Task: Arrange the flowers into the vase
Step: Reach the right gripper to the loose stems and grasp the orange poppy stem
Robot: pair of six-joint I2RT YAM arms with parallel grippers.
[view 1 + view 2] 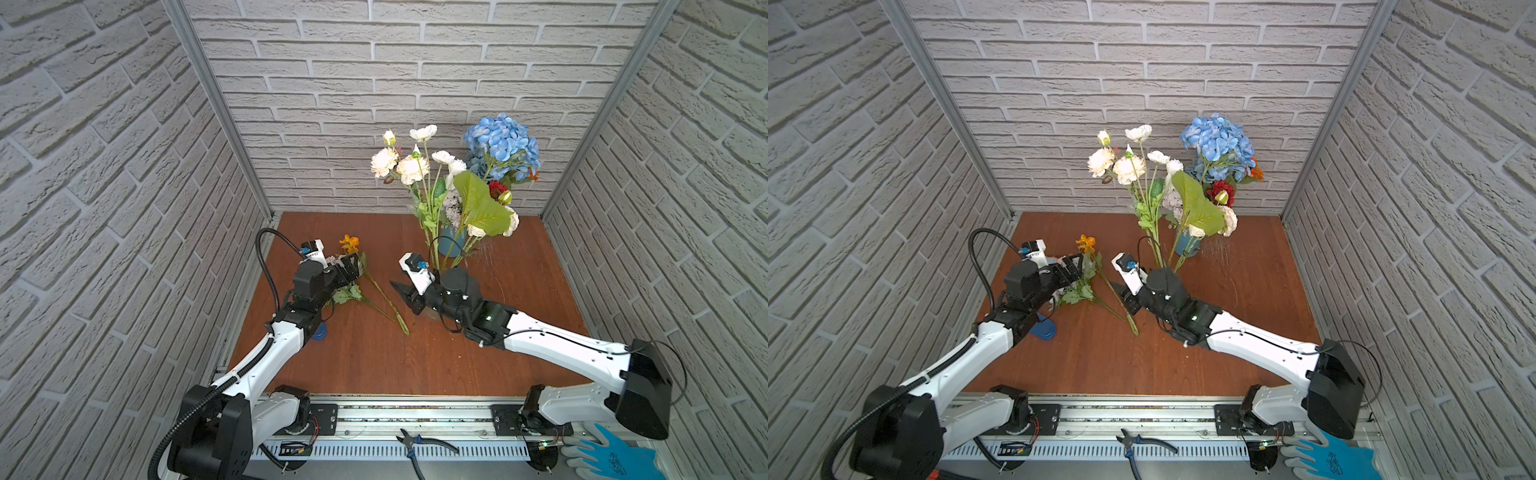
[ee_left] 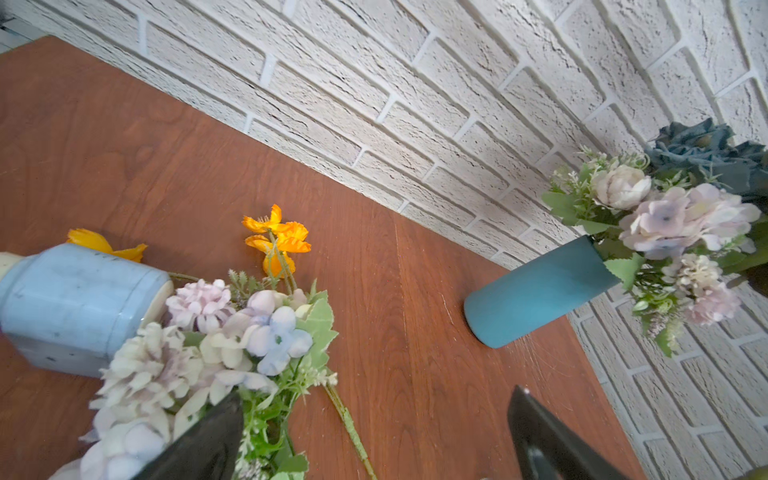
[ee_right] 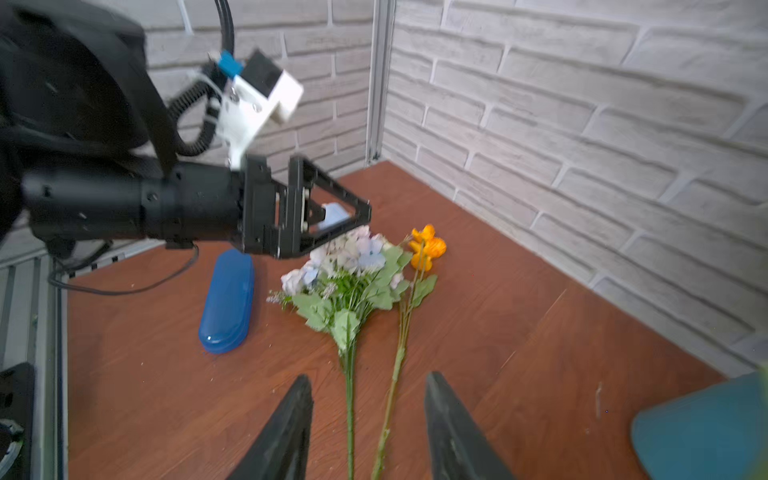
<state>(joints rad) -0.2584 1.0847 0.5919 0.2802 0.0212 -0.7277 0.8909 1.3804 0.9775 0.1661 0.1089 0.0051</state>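
Left gripper (image 2: 376, 395): jaws at widest, over the heads of the lilac-white bunch (image 3: 349, 270); contact cannot be told.
Right gripper (image 3: 365, 378): jaws part open, high above the table, pointing toward the stems of that bunch and the orange flower (image 3: 426, 247), gripping neither; both lie on the table (image 3: 519, 332).
Vase (image 2: 536, 291): teal, holding other flowers, mostly hidden by leaves in both top views.

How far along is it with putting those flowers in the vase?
Mostly done: the teal cylindrical vase already holds the blue hydrangea, cream-white roses and a red bloom. In hand, nothing yet: the right gripper is open, in the air, not around the stems of the lilac-white bunch and the orange-flowered stem, both lying on the wooden table. The left gripper hangs open over the bunch's blooms. Those two remain.
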